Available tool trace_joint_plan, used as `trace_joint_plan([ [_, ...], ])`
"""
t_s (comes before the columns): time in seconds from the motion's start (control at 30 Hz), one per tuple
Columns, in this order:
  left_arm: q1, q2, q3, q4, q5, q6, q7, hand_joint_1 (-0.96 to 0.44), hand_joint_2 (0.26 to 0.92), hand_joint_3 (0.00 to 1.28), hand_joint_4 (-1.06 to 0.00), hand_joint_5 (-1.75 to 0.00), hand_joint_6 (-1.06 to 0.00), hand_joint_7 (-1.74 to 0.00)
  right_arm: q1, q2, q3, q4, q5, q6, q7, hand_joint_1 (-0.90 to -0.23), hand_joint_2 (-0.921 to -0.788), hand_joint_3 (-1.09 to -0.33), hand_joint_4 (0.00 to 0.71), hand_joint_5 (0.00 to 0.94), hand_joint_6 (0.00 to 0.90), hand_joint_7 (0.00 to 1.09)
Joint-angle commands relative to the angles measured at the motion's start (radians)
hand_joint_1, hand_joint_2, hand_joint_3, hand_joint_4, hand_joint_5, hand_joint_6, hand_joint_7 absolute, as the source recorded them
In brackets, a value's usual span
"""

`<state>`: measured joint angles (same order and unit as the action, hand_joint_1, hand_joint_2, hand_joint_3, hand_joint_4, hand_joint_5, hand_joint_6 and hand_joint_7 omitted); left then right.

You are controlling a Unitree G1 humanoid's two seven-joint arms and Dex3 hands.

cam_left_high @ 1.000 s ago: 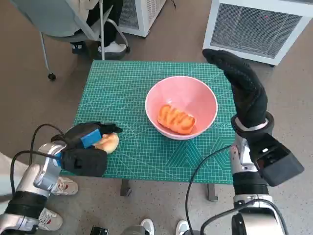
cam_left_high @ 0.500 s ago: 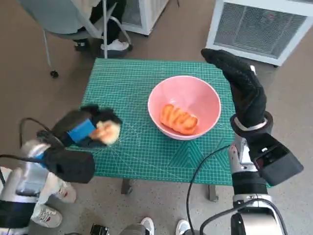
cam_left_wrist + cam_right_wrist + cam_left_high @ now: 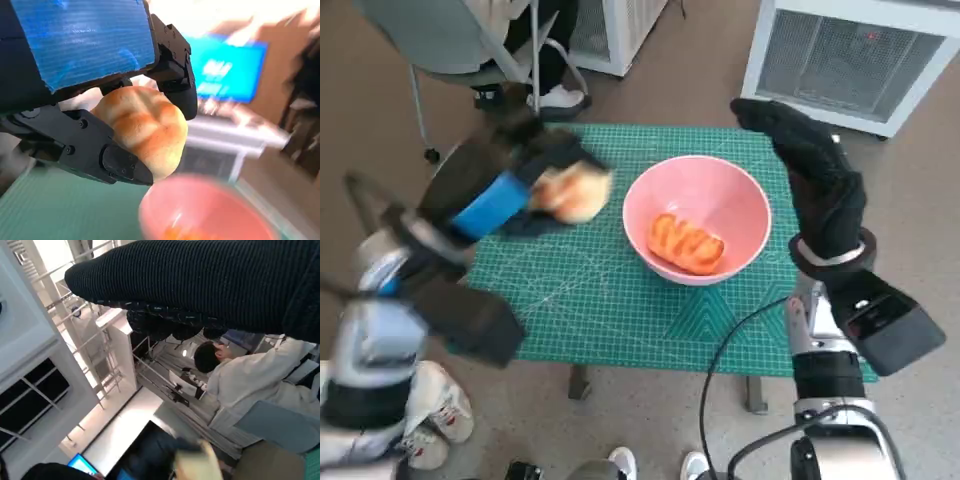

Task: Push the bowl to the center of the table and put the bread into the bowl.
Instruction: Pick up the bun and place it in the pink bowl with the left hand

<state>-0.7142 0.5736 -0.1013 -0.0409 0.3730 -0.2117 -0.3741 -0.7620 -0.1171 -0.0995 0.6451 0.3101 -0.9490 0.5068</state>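
The black fingers (image 3: 115,160) of the blue-taped left hand (image 3: 505,190) are clamping from both sides on a pale golden round bread roll (image 3: 142,127), which is hanging above the green gridded cutting mat (image 3: 590,300) just beside the rim of the pink round plastic bowl (image 3: 696,218). The bowl is sitting near the middle of the mat and is already holding an orange glazed bread piece (image 3: 685,243). The step in hand appears to be the carry of the roll toward the bowl; the head view is blurring the left arm, so its exact height is uncertain. The next move is calling for the roll to travel over the rim before the fingers part. The right hand (image 3: 812,170), in its black knitted glove, is standing upright beside the bowl's far side, fingers straight and together, holding nothing.
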Motion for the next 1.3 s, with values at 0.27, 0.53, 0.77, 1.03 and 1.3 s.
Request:
trace_joint_plan([
  [0.27,-0.248,-0.139,-0.166,0.389,0.079,-0.128,0.036,0.00,0.920,0.09,-0.63,-1.21,-0.63,-1.19,0.027,-0.011,-0.001,-0.008,-0.021,0.003,0.005,-0.593,-0.921,-0.793,0.265,0.160,-0.001,0.74],
  [0.53,-0.340,-0.215,-0.235,0.672,0.089,-0.135,-0.015,-0.02,0.906,0.24,-0.42,-1.20,-0.36,-1.32,0.033,-0.023,-0.004,-0.010,-0.025,-0.003,0.004,-0.591,-0.921,-0.795,0.256,0.162,-0.001,0.71],
  [0.77,-0.364,-0.247,-0.272,0.737,0.087,-0.008,-0.159,-0.12,0.875,0.09,-0.13,-0.15,-0.07,-0.61,0.038,-0.032,-0.011,-0.011,-0.030,-0.015,-0.004,-0.592,-0.921,-0.792,0.255,0.165,-0.001,0.70],
  [1.03,-0.290,-0.245,-0.272,0.715,0.091,-0.077,-0.082,-0.30,0.882,0.05,-0.09,-0.02,-0.01,-0.53,0.036,-0.035,-0.021,-0.010,-0.051,-0.023,-0.029,-0.598,-0.921,-0.785,0.256,0.166,-0.001,0.68],
  [1.3,-0.235,-0.254,-0.217,0.683,0.025,-0.098,-0.031,-0.42,0.917,0.07,-0.01,0.00,0.00,-0.33,0.029,-0.037,-0.023,-0.016,-0.070,-0.019,-0.057,-0.598,-0.921,-0.785,0.258,0.165,-0.001,0.68],
])
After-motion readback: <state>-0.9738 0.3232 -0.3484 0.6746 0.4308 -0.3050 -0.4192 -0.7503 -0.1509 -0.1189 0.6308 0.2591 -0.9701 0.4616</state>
